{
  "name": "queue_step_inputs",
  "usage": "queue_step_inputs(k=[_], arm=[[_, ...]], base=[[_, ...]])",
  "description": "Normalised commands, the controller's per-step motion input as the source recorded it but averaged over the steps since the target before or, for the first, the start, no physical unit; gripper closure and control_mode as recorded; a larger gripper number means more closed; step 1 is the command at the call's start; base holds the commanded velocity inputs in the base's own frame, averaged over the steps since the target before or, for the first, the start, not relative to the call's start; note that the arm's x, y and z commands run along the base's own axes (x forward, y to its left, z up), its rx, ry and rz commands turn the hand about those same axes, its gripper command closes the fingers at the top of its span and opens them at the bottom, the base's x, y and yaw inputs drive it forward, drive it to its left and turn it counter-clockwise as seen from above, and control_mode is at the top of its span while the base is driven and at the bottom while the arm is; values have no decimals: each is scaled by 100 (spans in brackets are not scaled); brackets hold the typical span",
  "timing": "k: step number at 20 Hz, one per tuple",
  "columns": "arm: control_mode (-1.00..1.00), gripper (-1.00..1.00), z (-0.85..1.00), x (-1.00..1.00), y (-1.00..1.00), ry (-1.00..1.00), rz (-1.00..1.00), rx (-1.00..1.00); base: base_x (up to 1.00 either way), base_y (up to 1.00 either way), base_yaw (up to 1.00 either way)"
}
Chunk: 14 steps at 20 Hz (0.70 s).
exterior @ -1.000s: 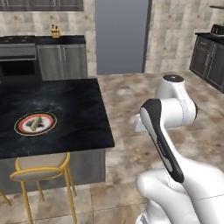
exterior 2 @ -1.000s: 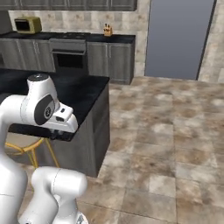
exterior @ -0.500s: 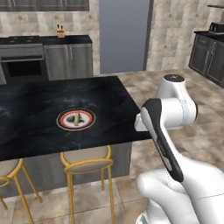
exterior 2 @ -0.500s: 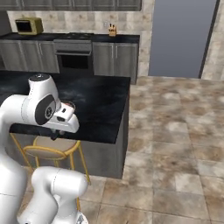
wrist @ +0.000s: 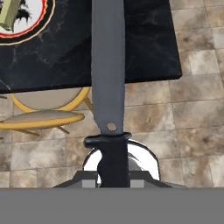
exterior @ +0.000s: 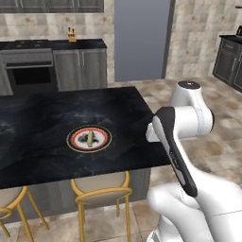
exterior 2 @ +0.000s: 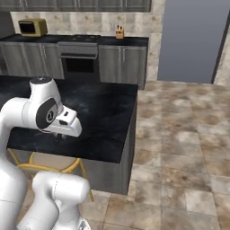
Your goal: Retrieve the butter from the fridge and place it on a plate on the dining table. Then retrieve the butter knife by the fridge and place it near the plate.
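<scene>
meanwhile, beside the long glossy black marble counter (exterior: 42,142) with its yellow-legged stools (exterior: 101,194), the white arm's tool (wrist: 113,168) is clamped shut on the black handle of a thin dark grey butter knife (wrist: 107,65), whose blade runs straight out from the hand over the counter's near edge and the tiled floor (wrist: 192,113). on the counter sits a round flat plate with a black rim, a red ring and a white centre (exterior: 89,138) with a black pattern, set back from the near edge, and a small yellowish-olive stick of butter (exterior: 89,137) lies on its middle. the knife is held up off the marble, well apart from the plate. behind the counter stand grey cabinets with a dark oven (exterior: 29,75).
</scene>
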Motion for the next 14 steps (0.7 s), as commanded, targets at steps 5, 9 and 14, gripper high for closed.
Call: queue_step_inputs(k=[5, 9, 14], arm=[[100, 100, 0, 0, 0, 0, 0, 0], [100, 100, 0, 0, 0, 0, 0, 0], [100, 100, 0, 0, 0, 0, 0, 0]], base=[[42, -2, 9], [36, -3, 10], [42, -15, 11]])
